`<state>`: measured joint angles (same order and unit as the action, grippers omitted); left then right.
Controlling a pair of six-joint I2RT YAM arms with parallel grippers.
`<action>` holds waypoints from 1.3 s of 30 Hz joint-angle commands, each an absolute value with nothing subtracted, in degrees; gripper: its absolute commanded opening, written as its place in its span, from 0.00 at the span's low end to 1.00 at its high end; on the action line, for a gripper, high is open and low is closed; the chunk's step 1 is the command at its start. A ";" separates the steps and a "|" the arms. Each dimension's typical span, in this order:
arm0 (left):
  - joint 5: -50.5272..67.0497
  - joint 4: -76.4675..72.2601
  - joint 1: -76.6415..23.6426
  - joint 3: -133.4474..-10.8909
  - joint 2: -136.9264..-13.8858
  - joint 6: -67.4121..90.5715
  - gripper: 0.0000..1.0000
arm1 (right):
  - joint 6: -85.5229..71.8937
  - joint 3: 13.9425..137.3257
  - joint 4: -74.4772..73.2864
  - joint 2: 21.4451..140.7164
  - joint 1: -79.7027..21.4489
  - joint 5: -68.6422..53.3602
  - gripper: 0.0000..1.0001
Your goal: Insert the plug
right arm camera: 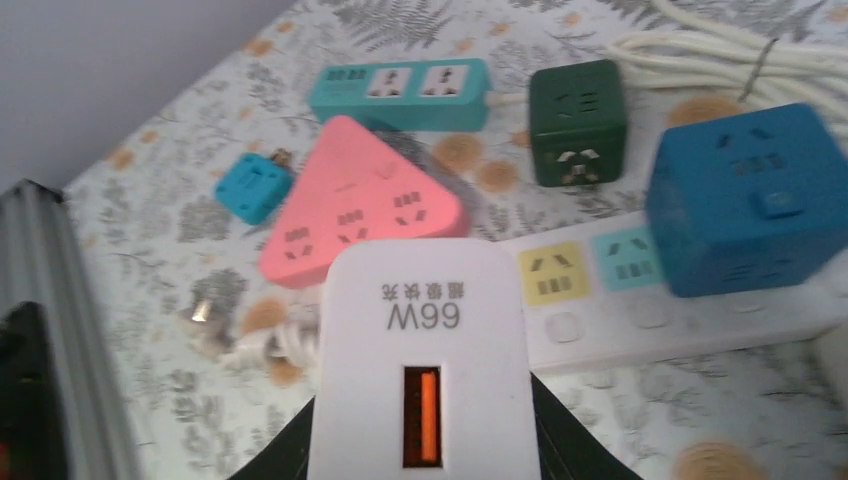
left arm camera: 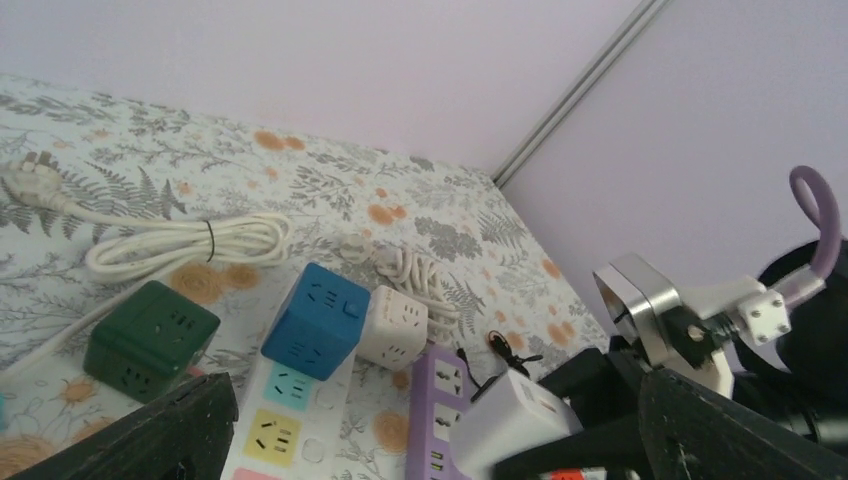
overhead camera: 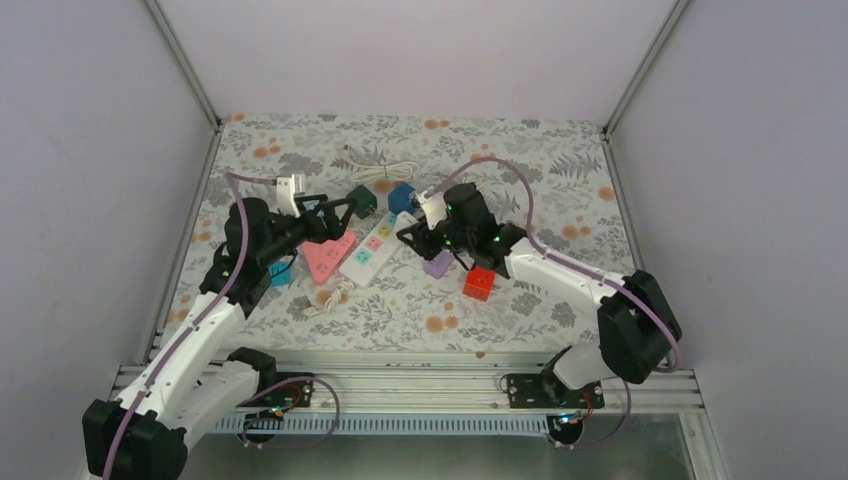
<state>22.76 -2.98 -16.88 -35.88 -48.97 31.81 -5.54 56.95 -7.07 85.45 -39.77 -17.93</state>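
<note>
**Top view:** the left gripper (overhead camera: 340, 212) is being held wide open beside the pink triangular socket (overhead camera: 328, 257). The right gripper (overhead camera: 420, 238) is being held just right of the white power strip (overhead camera: 378, 245).

**Left wrist view:** the white plug (left arm camera: 515, 410) is being gripped by the right gripper (left arm camera: 545, 440), beside the purple strip (left arm camera: 437, 395).

**Right wrist view:** the white plug (right arm camera: 420, 330) (marked 66W) is being clamped between the fingers (right arm camera: 285, 455), near the yellow socket (right arm camera: 552, 272) of the white power strip.

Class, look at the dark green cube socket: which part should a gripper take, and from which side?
Probably best: take the dark green cube socket across two opposite flat side faces, coming down from above. Its sides are parallel, and it stands apart from the blue cube and the teal strip.
</note>
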 commanded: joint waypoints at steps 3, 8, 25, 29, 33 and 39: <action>25.07 8.12 -17.10 -43.82 -49.95 22.63 1.00 | -19.64 53.28 2.95 81.07 -41.65 -20.11 0.29; 33.06 4.10 -17.09 -40.34 -48.82 23.23 1.00 | -30.66 54.82 4.83 79.43 -41.64 -29.39 0.27; 26.72 1.63 -16.69 -40.55 -51.46 34.98 0.89 | -28.69 57.64 11.48 82.00 -40.85 -29.01 0.27; 21.33 1.09 -16.58 -38.83 -50.16 34.88 0.89 | -18.73 60.58 9.55 87.38 -40.69 -26.19 0.26; 18.57 3.77 -16.52 -38.81 -49.65 33.05 0.90 | -9.98 61.19 9.50 92.68 -40.52 -20.31 0.25; 15.67 5.60 -16.27 -38.94 -48.84 31.64 0.90 | -2.23 61.76 11.44 101.15 -40.43 -15.50 0.23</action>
<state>19.20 4.03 -16.60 -39.24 -49.95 33.32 -11.16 60.14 9.34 97.03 -40.93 -20.62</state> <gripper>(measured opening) 0.900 0.303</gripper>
